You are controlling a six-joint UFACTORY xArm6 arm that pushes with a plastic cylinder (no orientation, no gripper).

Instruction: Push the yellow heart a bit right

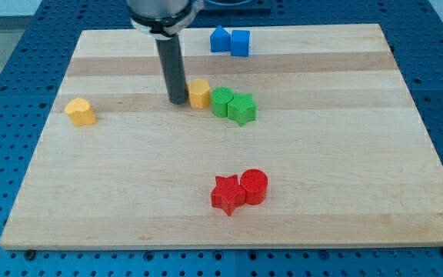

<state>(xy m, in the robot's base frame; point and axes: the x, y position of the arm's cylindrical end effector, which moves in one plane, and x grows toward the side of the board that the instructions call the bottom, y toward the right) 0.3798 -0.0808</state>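
Observation:
The yellow hexagon (200, 93) sits on the wooden board (129, 192), above its middle. My tip (178, 101) is down on the board right at the hexagon's left side, touching it or nearly so. On the hexagon's right, a green round block (221, 101) touches it, and a green star (242, 108) follows close behind.
The yellow heart (80, 111) lies alone at the view's left. Two blue blocks (230, 41) sit together near the top edge. A red star (227, 194) and a red cylinder (254, 185) touch each other near the bottom.

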